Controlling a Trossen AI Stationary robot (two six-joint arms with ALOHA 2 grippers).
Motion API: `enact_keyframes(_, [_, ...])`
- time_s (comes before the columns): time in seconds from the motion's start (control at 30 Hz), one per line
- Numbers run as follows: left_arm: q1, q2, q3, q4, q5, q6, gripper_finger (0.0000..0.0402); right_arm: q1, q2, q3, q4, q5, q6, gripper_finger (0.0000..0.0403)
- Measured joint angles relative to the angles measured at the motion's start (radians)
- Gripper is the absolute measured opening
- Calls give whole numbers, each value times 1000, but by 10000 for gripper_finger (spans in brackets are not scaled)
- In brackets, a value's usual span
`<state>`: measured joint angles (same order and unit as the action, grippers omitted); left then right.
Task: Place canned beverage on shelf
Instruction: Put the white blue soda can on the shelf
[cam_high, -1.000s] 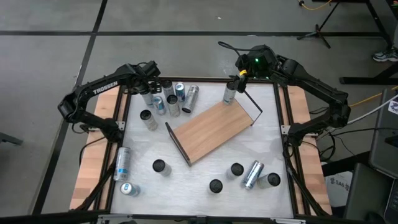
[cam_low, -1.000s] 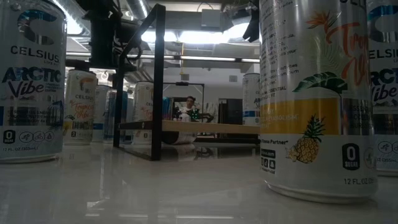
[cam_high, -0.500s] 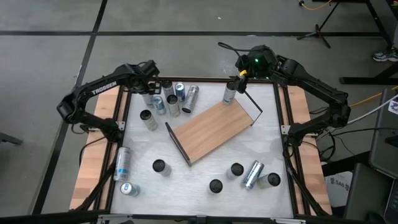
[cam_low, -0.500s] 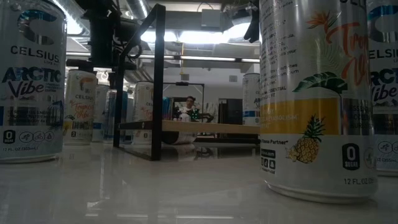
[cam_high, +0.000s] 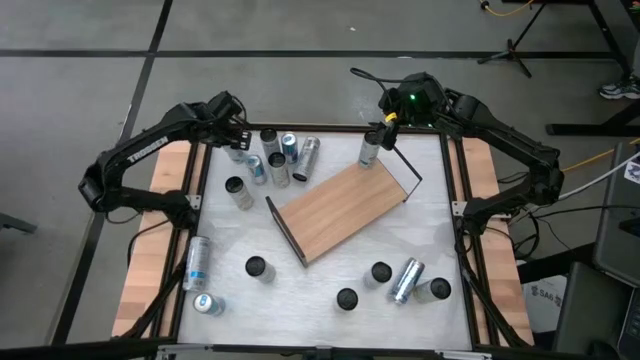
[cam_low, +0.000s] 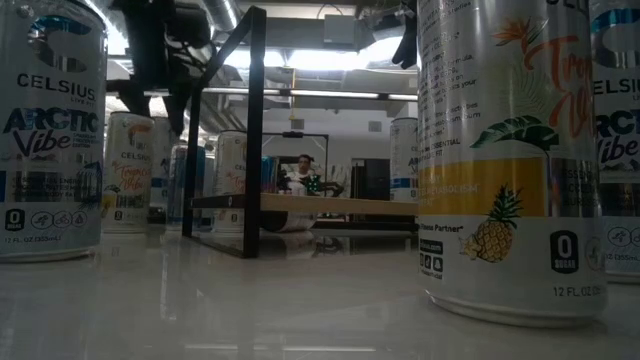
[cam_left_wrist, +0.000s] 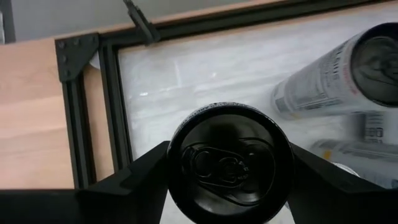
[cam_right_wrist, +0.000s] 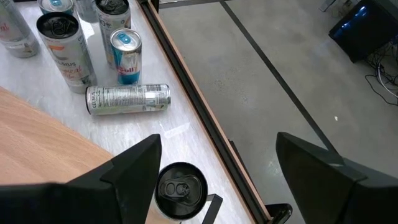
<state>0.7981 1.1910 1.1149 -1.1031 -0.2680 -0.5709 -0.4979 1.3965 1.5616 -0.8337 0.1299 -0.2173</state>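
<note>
Over at the far left corner of the bench (cam_high: 430, 215), the left claw (cam_left_wrist: 227, 186) has its two dark fingers (cam_left_wrist: 134, 180) pressed against either side of a black-topped can (cam_left_wrist: 229, 163), pinching it upright; the wrist view looks straight down on the can's pull tab. From above, that claw (cam_high: 232, 130) sits just beside the huddle of cans (cam_high: 275, 160) near the left rail.

The shelf (cam_high: 345, 210), a light-brown wood-grain board with thin dark end frames, lies diagonally in the middle of the bench, well apart from the left claw, with the huddle of cans between them.

The right claw (cam_high: 385, 125) hangs over the far end of the shelf with its fingers (cam_right_wrist: 134, 168) spread wide and nothing between them. A dark-topped can (cam_right_wrist: 180, 190) stands just below that gap, close to the shelf's edge, untouched.

Nearby in the right wrist view, a silver can (cam_right_wrist: 127, 98) lies on its side, with a blue-and-silver can (cam_right_wrist: 126, 55) standing beside it. From bench height, a pineapple-printed can (cam_low: 510, 160) fills the foreground.
</note>
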Motion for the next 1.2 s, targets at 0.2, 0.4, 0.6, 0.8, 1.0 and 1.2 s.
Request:
enact_keyframes(0.2, [0,-84,0,51,-3,39,244,0,0,0,0,0,1,308])
enact_keyframes(0.4, [0,-168,0,181,0,89,244,0,0,0,0,0,2,308])
enact_keyframes(0.6, [-1,-223,0,343,61,147,245,0,0,0,0,0,5,308])
enact_keyframes(0.8, [-49,-227,0,539,171,164,245,0,0,0,1,0,6,308])
enact_keyframes(1.0, [-157,-212,0,672,214,162,245,0,0,0,1,0,6,308])
enact_keyframes(1.2, [-310,-166,0,688,215,128,245,0,0,0,-6,-9,6,308])
